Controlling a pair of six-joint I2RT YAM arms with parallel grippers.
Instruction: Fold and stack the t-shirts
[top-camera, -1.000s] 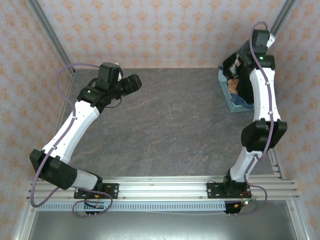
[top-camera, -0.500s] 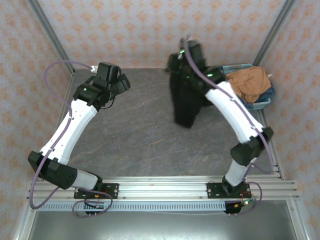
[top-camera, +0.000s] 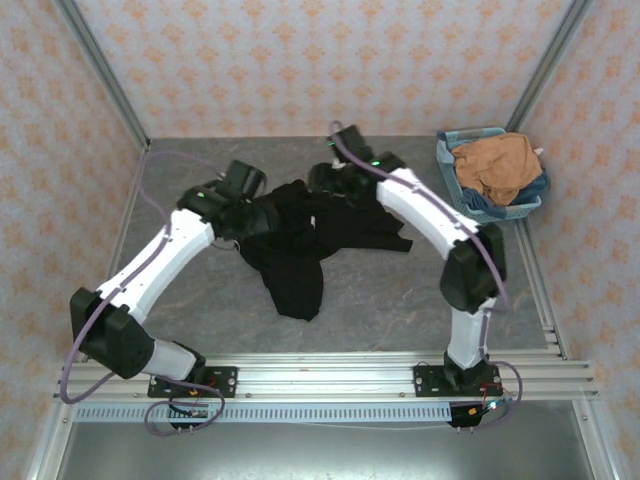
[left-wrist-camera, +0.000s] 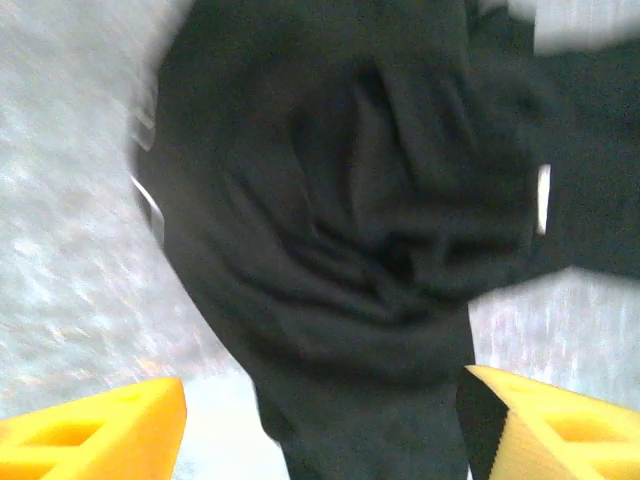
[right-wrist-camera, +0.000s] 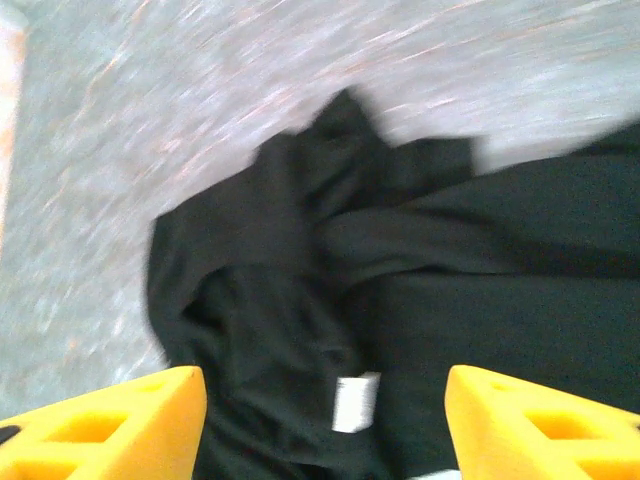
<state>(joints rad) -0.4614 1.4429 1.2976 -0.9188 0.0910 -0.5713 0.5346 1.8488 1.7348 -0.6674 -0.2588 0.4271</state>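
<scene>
The black t-shirt (top-camera: 300, 245) is lying crumpled in a heap on the grey table (top-camera: 400, 290), between the two arms. The orange-tan t-shirt (top-camera: 497, 165) is sitting bunched in the light-blue basket (top-camera: 478, 212) at the far right corner.

The left gripper (left-wrist-camera: 320, 430) is hovering over the heap with its jaws spread. Its yellow fingertips (left-wrist-camera: 100, 430) are standing wide apart and are pinching nothing. The right gripper (right-wrist-camera: 325, 425) is hovering over the far side of the heap, jaws likewise spread and gripping nothing. A white label (right-wrist-camera: 355, 403) is showing among the folds beneath it.

Judged step: the black tee is being laid out for flattening, and folding is not yet begun.

The next move is calling for each gripper to find a separate edge or corner of the cloth. Each should pinch a single layer, then both draw apart to spread the tee flat.
</scene>
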